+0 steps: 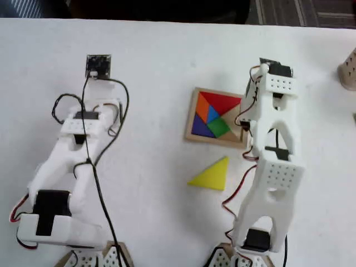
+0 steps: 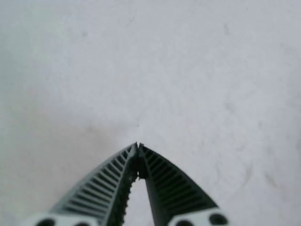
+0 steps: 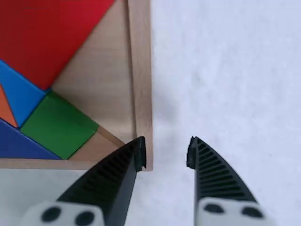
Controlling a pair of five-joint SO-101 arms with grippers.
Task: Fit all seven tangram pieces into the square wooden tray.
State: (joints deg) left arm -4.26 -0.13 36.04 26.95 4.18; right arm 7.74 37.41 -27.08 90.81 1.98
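The square wooden tray (image 1: 192, 114) lies right of the table's centre. In it sit a red triangle (image 1: 223, 102), an orange piece (image 1: 201, 110), a small blue piece (image 1: 213, 114), a green square (image 1: 219, 127) and a dark blue piece (image 1: 201, 129). A yellow triangle (image 1: 213, 175) lies on the table just in front of the tray. My right gripper (image 3: 165, 153) is open and empty at the tray's right rim (image 3: 140, 70), one fingertip over a corner, beside a bare wooden gap (image 3: 106, 80). My left gripper (image 2: 138, 153) is shut and empty over bare table.
The right arm (image 1: 272, 144) covers the tray's right edge in the high view. The left arm (image 1: 72, 144) with its cables stands far left of the tray. A perforated beige object (image 1: 349, 69) sits at the table's right edge. White tabletop (image 1: 156, 167) lies between the arms.
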